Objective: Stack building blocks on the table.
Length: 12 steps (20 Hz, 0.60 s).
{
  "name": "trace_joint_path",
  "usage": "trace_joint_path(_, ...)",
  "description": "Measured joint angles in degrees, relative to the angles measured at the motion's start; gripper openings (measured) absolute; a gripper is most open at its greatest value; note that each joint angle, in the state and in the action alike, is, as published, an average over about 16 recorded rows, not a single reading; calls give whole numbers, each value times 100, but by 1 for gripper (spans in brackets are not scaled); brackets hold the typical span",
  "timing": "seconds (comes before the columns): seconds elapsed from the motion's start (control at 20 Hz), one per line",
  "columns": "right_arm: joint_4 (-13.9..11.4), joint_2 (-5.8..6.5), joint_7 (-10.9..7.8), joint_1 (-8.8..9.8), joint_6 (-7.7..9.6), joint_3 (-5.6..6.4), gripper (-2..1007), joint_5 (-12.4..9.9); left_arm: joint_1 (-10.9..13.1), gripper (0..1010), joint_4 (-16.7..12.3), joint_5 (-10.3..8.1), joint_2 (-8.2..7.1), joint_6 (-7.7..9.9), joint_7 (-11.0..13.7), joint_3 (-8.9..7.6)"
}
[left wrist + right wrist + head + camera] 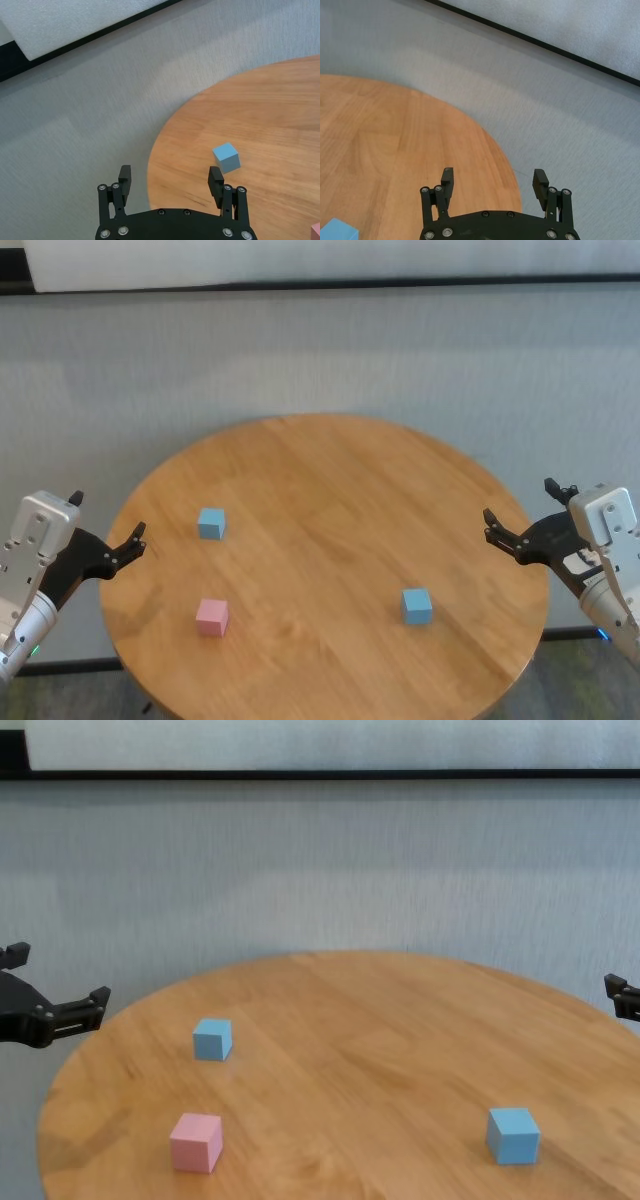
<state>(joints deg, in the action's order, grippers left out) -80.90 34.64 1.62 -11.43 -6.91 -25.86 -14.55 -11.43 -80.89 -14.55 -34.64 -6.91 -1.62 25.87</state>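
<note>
Three building blocks lie apart on the round wooden table (330,480). One light blue block (211,523) is at the left and shows in the left wrist view (226,157). The pale pink block (211,617) is nearer me, below it. The other light blue block (416,606) is at the front right. My left gripper (108,515) is open and empty, just off the table's left edge. My right gripper (520,500) is open and empty at the table's right edge. In the chest view the blocks are the blue one (212,1039), the pink one (196,1142) and the second blue one (513,1135).
Grey carpet lies below the table, with a grey wall and dark baseboard (320,285) behind. Nothing but the blocks lies on the table.
</note>
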Motion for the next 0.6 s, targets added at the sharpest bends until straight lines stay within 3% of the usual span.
trace_joint_path(0.6,0,0,0,0,0,0,1000,0,0,1000,0,0,0,0,0,0)
